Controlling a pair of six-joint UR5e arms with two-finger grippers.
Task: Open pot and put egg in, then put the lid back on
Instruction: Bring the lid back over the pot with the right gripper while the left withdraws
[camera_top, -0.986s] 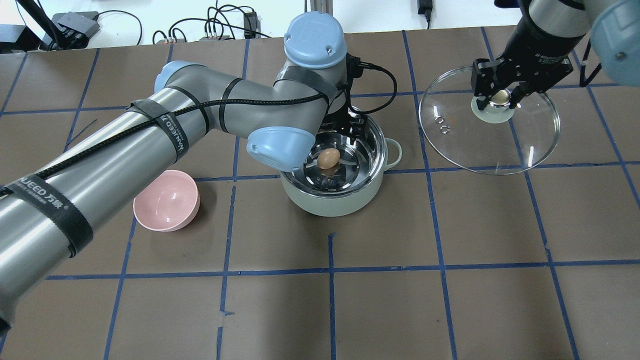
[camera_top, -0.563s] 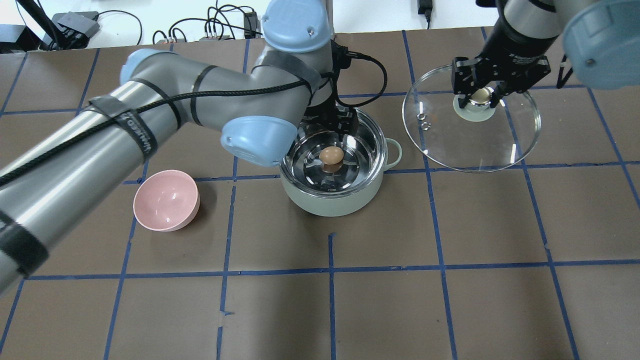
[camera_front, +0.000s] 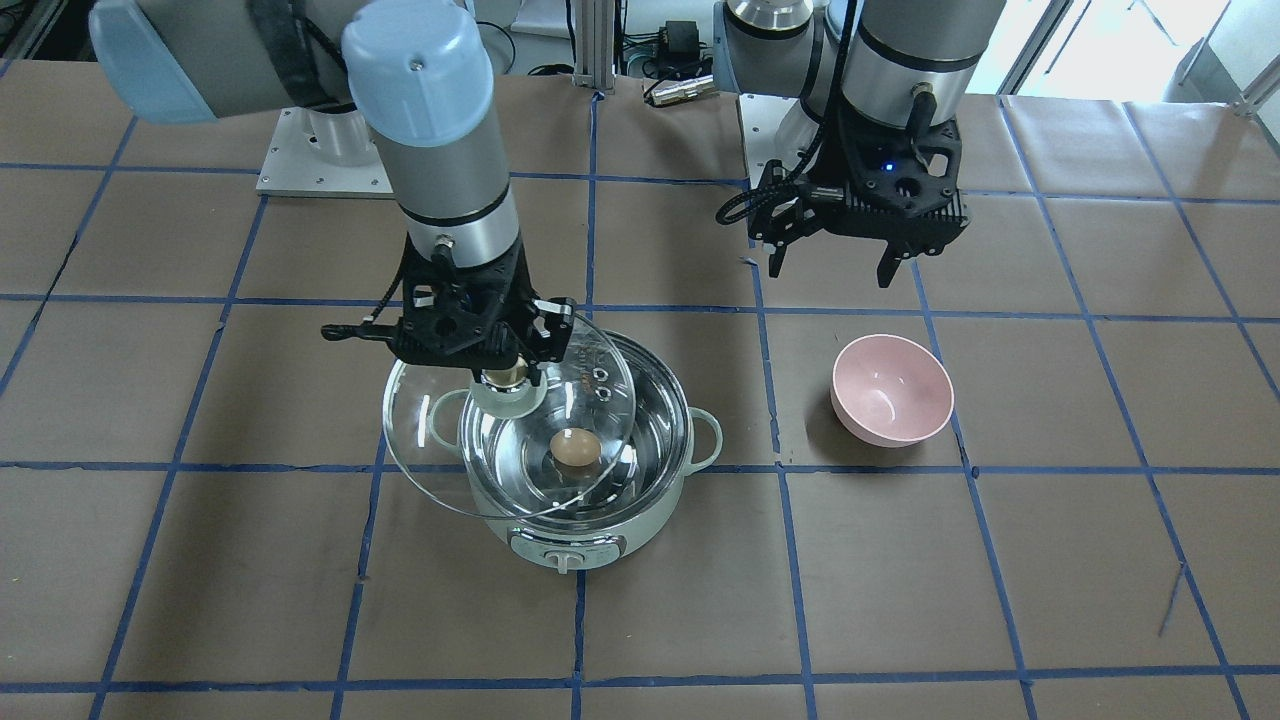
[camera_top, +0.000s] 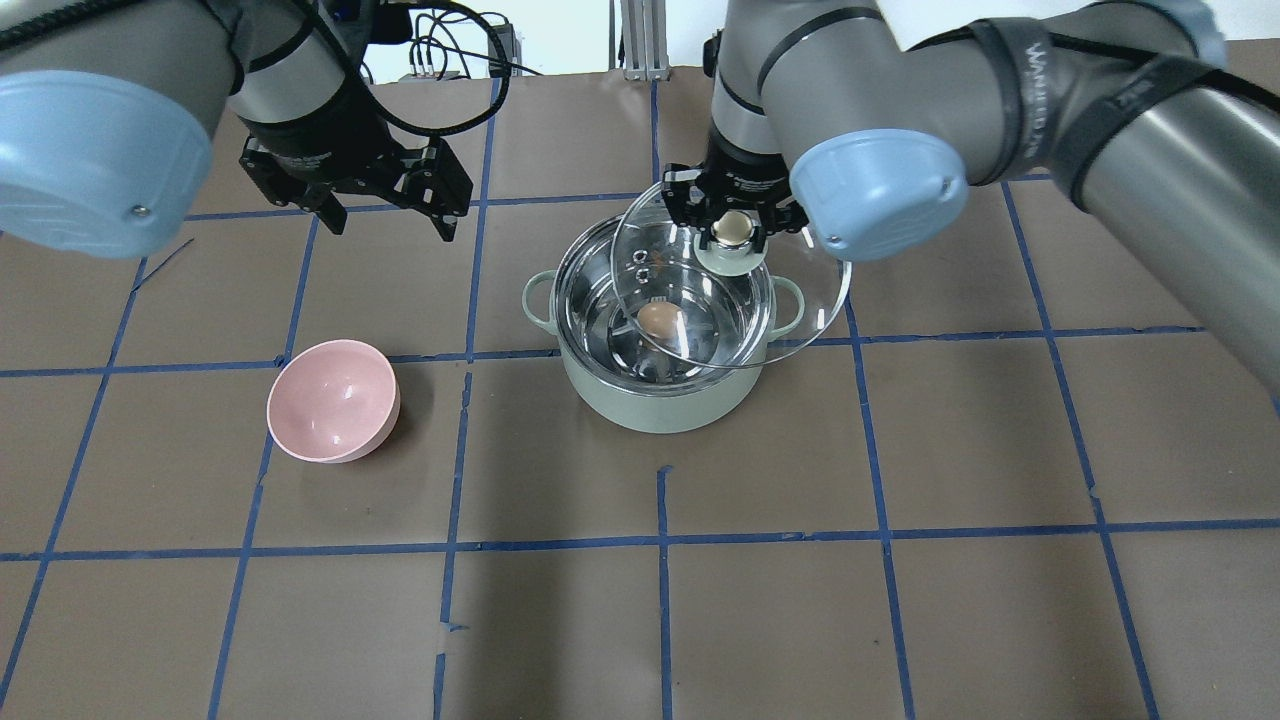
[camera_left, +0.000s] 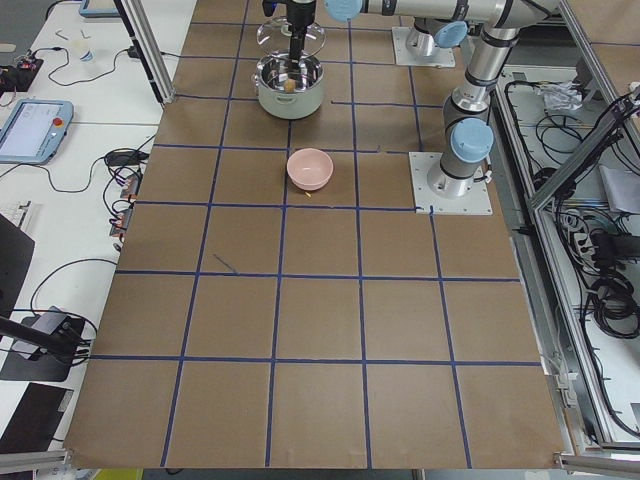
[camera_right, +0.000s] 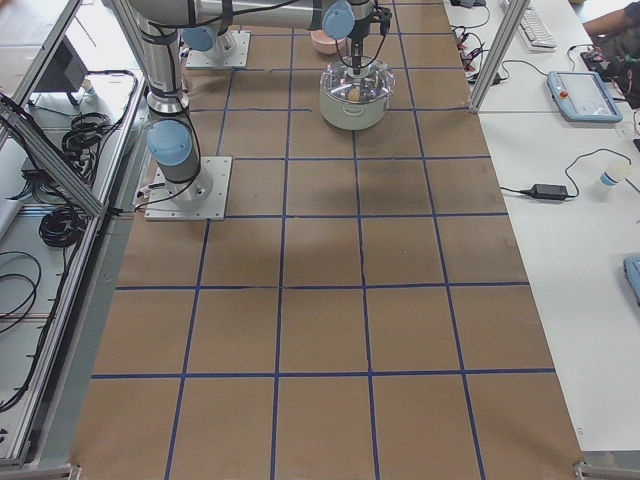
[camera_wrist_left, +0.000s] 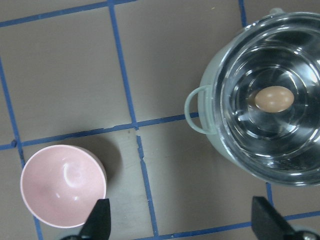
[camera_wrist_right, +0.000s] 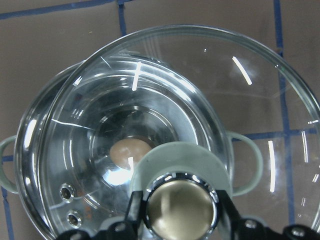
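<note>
lid (camera_top: 722, 292) held off-centre over pot (camera_top: 660, 405) — egg (camera_wrist_left: 274, 98) inside

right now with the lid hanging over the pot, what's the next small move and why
Probably nudge the lid toward the robot's left until it is centred over the pot. The egg already lies inside, and the lid, held by its knob in the right jaws, hangs above the rim, off-centre toward the robot's right.

Clear glass lid (camera_top: 790, 300), shiny steel-lined pot (camera_top: 660, 405), matt brown egg (camera_top: 656, 320).

Pink bowl (camera_top: 333, 401) on brown table (camera_top: 900, 600)
</note>
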